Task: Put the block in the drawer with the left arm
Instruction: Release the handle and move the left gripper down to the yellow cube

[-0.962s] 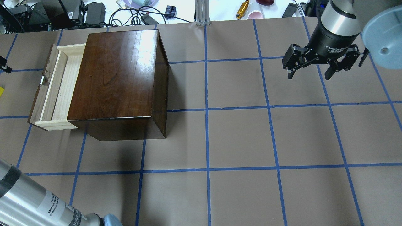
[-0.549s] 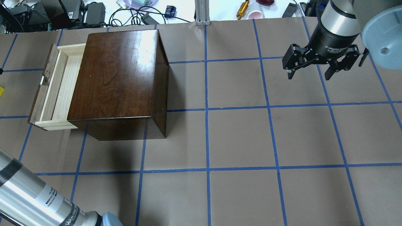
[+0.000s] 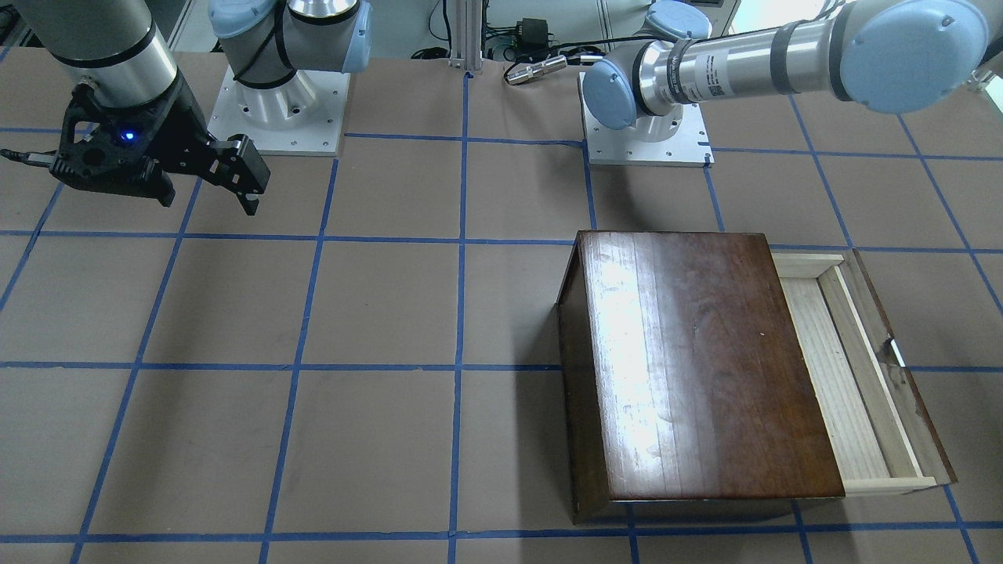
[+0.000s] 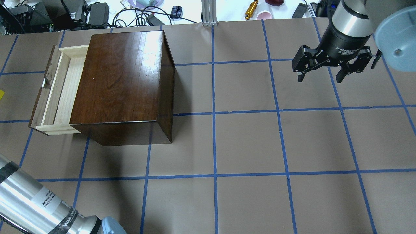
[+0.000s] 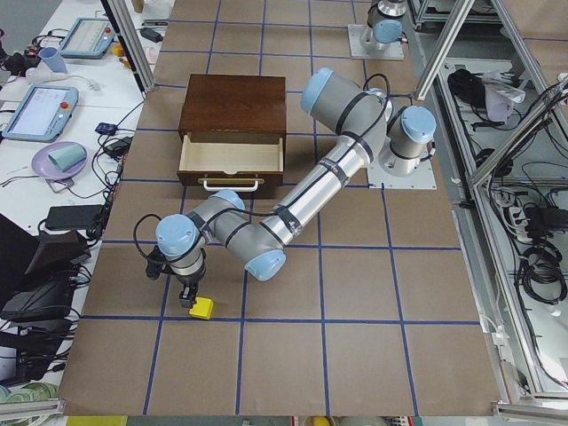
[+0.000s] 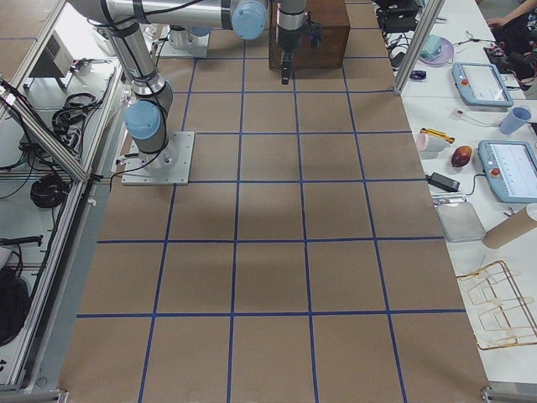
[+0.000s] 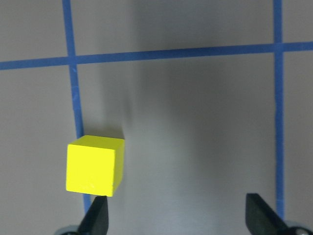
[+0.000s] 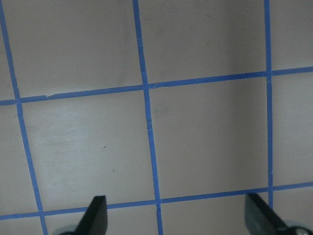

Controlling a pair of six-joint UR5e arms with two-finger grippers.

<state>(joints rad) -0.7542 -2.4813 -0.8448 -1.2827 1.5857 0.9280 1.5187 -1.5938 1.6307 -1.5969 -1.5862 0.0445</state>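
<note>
The yellow block (image 7: 94,165) lies on the brown table paper on a blue tape line, just ahead of my left fingertip (image 7: 98,218) and off to its side, not between the fingers. My left gripper (image 7: 178,220) is open and empty; in the exterior left view it (image 5: 186,297) hangs right beside the block (image 5: 201,308). Only a yellow sliver of the block (image 4: 1,94) shows at the overhead view's left edge. The drawer (image 4: 58,87) stands pulled out of the dark box (image 4: 123,84) and holds nothing. My right gripper (image 4: 320,76) is open and empty, far off to the right.
The dark box (image 3: 689,360) with the drawer (image 3: 854,376) sits on my left half of the table. Cables and small items (image 4: 130,13) lie beyond the far edge. Side tables with tablets (image 5: 44,98) stand past the table's end.
The left forearm has slid up and left in the overhead view, and the black gripper part at that view's left edge has gone out of frame. The right arm has not moved.
</note>
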